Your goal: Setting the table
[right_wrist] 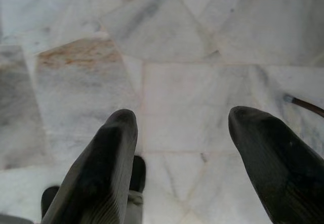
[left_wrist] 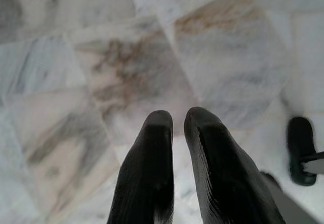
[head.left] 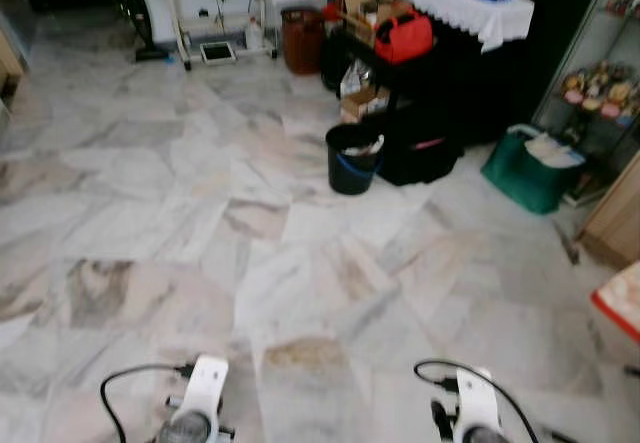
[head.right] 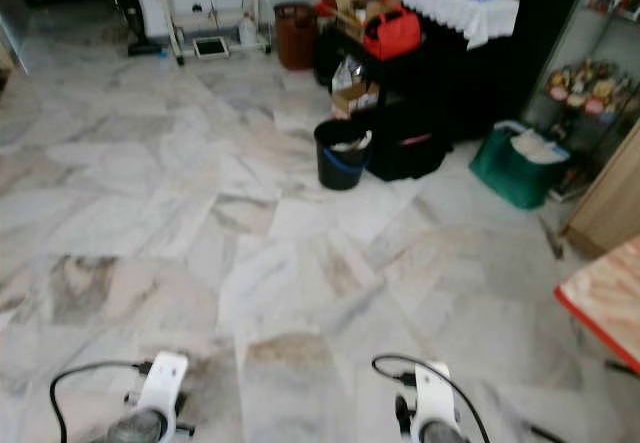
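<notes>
We held both arms low over the marble floor (head.left: 200,213). Our left claw (left_wrist: 177,120) was clenched, empty; our right claw (right_wrist: 182,118) was released, empty. The red-edged surface (head.right: 600,303) stood ahead to the right claw's right.

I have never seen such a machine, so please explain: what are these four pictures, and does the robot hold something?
It is a walking robot with two arms. The two wide pictures come from its head, looking down at a marble floor. At the bottom edge you see its wrists. Ahead stand a black bucket, a green bag, a red bag and a table with a white cloth. A red-edged table corner is at the right. The other two pictures come from wrist cameras. The left tool has its fingers nearly together; the right tool is open. Both hang over the floor and hold nothing.
</notes>
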Controlling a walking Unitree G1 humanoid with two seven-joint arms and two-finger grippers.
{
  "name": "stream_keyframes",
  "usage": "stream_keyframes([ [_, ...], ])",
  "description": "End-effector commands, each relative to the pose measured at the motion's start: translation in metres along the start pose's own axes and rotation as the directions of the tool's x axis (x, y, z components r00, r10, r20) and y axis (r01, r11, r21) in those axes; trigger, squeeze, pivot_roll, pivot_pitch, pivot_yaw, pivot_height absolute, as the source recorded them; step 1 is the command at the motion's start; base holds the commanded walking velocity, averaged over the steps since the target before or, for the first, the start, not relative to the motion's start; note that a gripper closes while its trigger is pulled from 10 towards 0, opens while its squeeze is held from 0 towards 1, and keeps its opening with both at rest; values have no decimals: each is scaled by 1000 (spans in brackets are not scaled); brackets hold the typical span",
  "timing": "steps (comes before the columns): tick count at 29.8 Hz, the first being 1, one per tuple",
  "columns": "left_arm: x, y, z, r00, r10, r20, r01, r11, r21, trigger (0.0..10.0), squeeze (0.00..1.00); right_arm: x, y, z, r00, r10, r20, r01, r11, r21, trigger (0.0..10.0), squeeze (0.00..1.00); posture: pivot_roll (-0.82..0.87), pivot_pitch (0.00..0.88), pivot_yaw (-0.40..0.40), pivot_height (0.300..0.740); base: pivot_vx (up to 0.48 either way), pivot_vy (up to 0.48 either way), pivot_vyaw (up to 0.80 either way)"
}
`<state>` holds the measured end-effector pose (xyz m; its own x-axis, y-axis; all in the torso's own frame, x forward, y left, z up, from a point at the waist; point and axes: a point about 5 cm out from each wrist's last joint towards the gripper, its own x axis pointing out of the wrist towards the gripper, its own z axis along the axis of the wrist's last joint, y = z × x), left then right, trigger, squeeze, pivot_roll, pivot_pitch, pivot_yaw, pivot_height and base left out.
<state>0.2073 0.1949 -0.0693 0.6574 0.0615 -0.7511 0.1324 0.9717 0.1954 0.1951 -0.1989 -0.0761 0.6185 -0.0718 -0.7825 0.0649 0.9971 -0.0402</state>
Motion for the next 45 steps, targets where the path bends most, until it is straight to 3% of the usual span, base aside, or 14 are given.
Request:
stream_keyframes([
  [1, 0, -1, -1, 1000, -4, -5, 4, 1000, -1, 10000, 0, 1, -1, 4, 1000, -7, 10, 6, 1000, 14, 10000, 0, 112, 0, 7, 740, 0, -300, -431],
  [9, -1, -5, -5, 1000, -7, -13, 7, 1000, -9, 10000, 0, 1, -1, 4, 1000, -3, 9, 3, 1000, 6, 10000, 0, 111, 0, -3, 740, 0, -300, -613],
  [23, 0, -7, -2, 1000, -14, -3, 14, 1000, -23, 10000, 0, 1, -3, 6, 1000, -13, 13, 13, 1000, 12, 10000, 0, 100, 0, -4, 740, 0, -292, -108],
  [39, -1, -8, -7, 1000, -15, -13, 14, 999, -39, 10000, 0, 0, -3, 1, 1000, -9, -2, 9, 1000, 6, 10000, 0, 95, 0, 1, 740, 0, 0, -621],
  [45, -1, -14, -6, 999, -32, -12, 31, 999, -39, 10000, 0, 1, -3, 4, 1000, -3, -1, 3, 1000, -13, 10000, 0, 94, 0, -6, 740, 0, 0, -616],
])
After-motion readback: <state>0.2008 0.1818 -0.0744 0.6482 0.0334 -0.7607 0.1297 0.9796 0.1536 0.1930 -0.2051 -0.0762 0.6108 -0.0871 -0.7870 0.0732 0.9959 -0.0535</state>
